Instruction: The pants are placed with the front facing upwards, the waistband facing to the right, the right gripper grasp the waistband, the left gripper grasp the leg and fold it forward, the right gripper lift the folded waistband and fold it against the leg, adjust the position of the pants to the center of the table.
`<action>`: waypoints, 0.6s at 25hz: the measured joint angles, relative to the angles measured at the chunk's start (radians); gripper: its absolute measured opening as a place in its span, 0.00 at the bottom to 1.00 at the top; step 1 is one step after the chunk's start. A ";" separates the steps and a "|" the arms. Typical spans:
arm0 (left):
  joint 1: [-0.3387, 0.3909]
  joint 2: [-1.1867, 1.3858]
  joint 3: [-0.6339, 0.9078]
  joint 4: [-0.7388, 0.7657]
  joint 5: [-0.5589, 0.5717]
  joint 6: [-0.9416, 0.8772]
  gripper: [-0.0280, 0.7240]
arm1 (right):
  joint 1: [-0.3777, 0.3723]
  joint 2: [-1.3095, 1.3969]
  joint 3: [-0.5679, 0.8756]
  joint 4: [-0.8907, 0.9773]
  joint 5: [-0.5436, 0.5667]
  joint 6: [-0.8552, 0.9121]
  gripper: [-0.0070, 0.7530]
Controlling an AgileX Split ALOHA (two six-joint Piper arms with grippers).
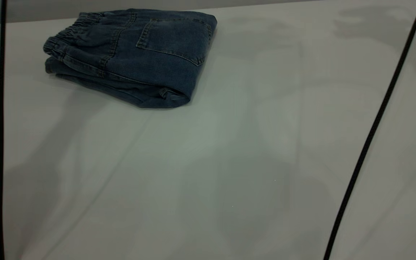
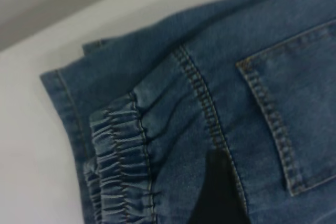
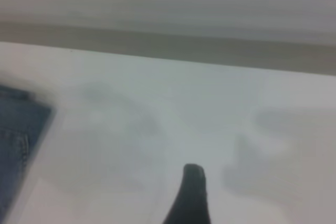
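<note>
Denim pants (image 1: 135, 54), blue with tan stitching, lie folded into a compact stack on the white bench (image 1: 229, 151), close to its far edge and toward the far left corner as seen from the exterior view. The gathered elastic waistband (image 1: 67, 39) forms the left end of the stack and lies folded over the layers beneath; a stitched back pocket (image 1: 175, 39) faces upward on the top layer, and the folded edge runs along the right side. The left wrist view looks down on the pants at close range, showing the ruffled waistband, a double seam, the pocket corner and a flat lower layer projecting beyond the waistband. One dark finger (image 2: 220, 192) of the left pincer is visible above the denim; whether that pincer is open or closed cannot be determined. The right pincer shows one dark fingertip (image 3: 193, 192) over bare bench surface, apart from the pants, whose edge appears at the side of that view; its state likewise cannot be determined. Two black cables (image 1: 374, 126) cross the exterior view at its left and right sides.
</note>
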 joint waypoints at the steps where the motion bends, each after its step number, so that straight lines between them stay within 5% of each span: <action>1: 0.000 0.016 0.000 0.000 0.000 0.000 0.68 | 0.001 -0.025 0.017 -0.010 0.000 0.004 0.76; 15: 0.001 0.240 -0.001 -0.002 -0.001 0.000 0.68 | 0.001 -0.281 0.149 -0.060 -0.003 0.041 0.76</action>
